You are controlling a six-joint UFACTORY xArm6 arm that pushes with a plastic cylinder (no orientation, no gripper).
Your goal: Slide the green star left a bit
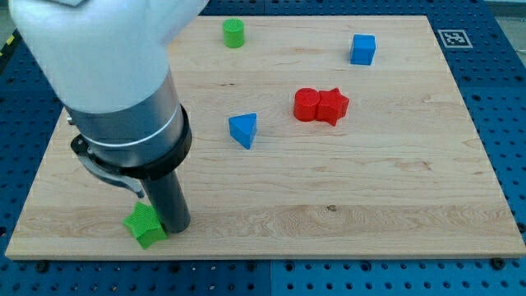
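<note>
The green star [143, 225] lies near the view's bottom left corner of the wooden board [394, 197]. My tip [175, 228] stands on the board right against the star's right side, touching it or nearly so. The arm's white and grey body hangs above it and hides the board's upper left part.
A green cylinder [234, 33] stands at the view's top. A blue cube [362, 48] is at the top right. A blue triangle [243, 130] sits mid-board. A red cylinder [306, 104] and a red star [333, 105] touch each other right of centre. The board's bottom edge [263, 257] runs just below the green star.
</note>
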